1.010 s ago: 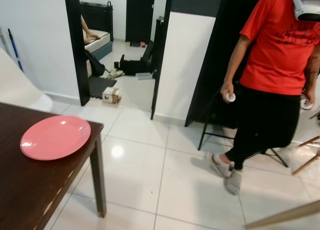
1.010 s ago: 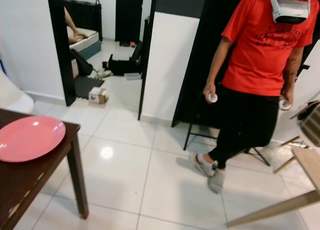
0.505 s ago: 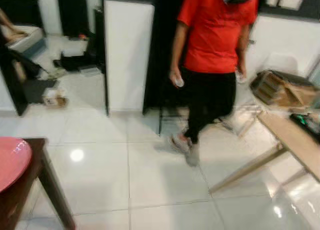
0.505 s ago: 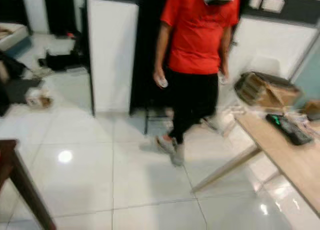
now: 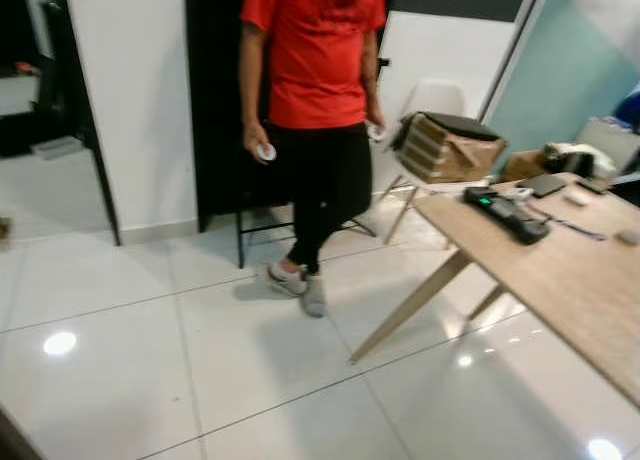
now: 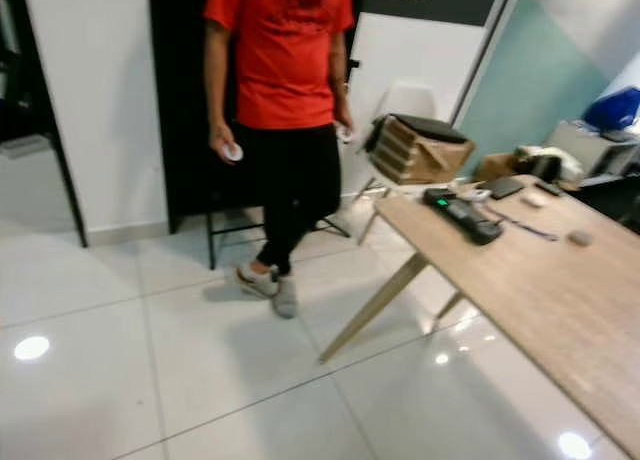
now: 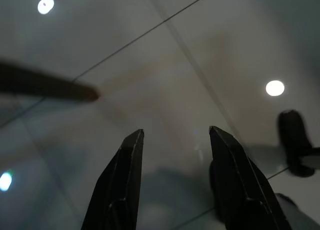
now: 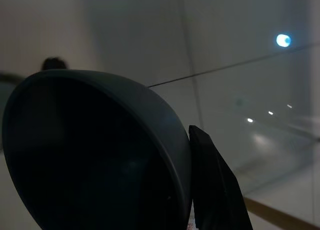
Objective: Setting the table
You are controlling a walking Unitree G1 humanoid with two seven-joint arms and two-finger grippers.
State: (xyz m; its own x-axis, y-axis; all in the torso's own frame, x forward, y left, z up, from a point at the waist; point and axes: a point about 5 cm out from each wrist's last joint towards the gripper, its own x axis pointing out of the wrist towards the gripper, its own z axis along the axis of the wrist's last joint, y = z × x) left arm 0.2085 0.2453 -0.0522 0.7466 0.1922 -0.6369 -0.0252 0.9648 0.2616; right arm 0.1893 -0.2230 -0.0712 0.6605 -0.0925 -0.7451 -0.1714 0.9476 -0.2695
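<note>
Right gripper (image 8: 187,210): seen in the right wrist view clamped on the rim of a round, smooth-walled bowl (image 8: 95,155); one black finger (image 8: 215,185) is pressed against the outside of the rim, the other is hidden by the bowl.
Bowl: held above the floor, tilted, its hollow turned toward the wrist camera; the inside is in deep shade and nothing can be made out in it.
Left gripper (image 7: 172,140): fingers parted with a clear gap between them, nothing held or touched; pointed down at the tiles.
Floor: glossy white tiles (image 5: 130,380) with thin dark joints, lamp reflections noted on them.
Table: a light wooden table with slanted legs (image 5: 570,280) is seen at the robot's right; a black handheld device with a green light (image 5: 505,212) lies near its far end, small items beyond it are too blurred to name.
Chair: a white chair (image 5: 432,105) behind the table's far end bears a brown cardboard box (image 5: 445,147).
Person: a person in a red shirt and black trousers (image 5: 315,90) stands ahead, a small white controller (image 5: 266,152) in each hand.
Walls: white panels with black frames; a pale green wall is noted at far right.
</note>
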